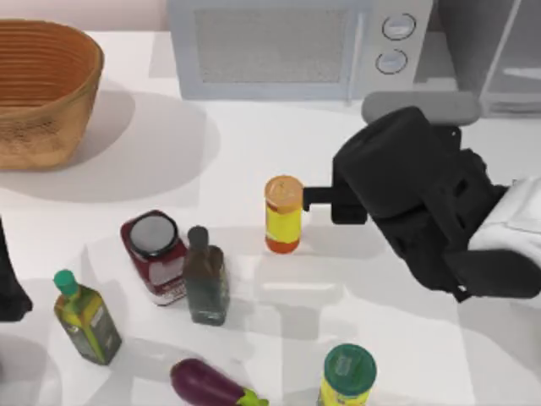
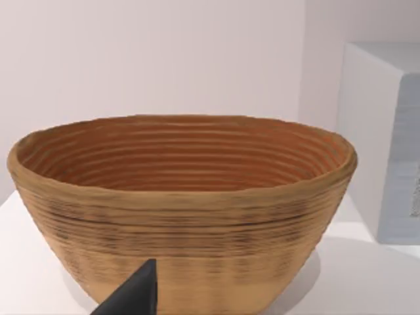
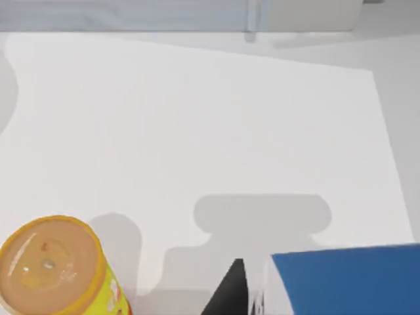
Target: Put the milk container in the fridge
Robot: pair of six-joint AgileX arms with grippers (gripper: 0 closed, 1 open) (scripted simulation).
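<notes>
Blue-topped milk container (image 3: 341, 279) beside right gripper (image 1: 317, 200) finger | jaws: cannot tell | left arm (image 1: 10, 279) parked

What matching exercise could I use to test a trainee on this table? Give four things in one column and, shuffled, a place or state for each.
Things:
1. woven tan wicker basket
2. yellow bottle with orange cap
3. purple eggplant
4. light grey microwave with two round dials

Places or states:
A. lying at the table's near edge
B. standing upright mid-table, just left of the right arm's gripper
C. at the back, in the middle
D. at the far left corner

Pairs: 1-D, 2-B, 3-A, 4-C
</notes>
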